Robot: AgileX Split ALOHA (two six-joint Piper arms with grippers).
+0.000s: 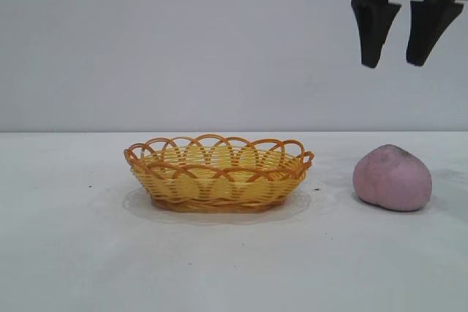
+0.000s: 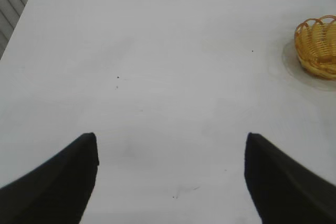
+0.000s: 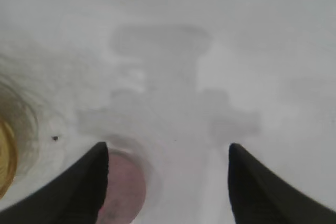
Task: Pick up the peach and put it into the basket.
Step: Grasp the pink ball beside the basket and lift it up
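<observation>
Peach [image 1: 392, 177] on table [image 1: 73, 253], right of basket [image 1: 218, 173], well apart; right gripper [image 1: 395, 31] high above it, fingers spread; left gripper [image 2: 170, 182] parked, splayed; off-centre descent might nudge fruit rolling.

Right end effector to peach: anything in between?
Nothing. In the exterior view the right end effector, fingers apart, hangs high above the peach with only open air between; the basket sits off to the side.

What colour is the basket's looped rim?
Orange, over yellow woven sides; the basket shows best in the exterior view.
</observation>
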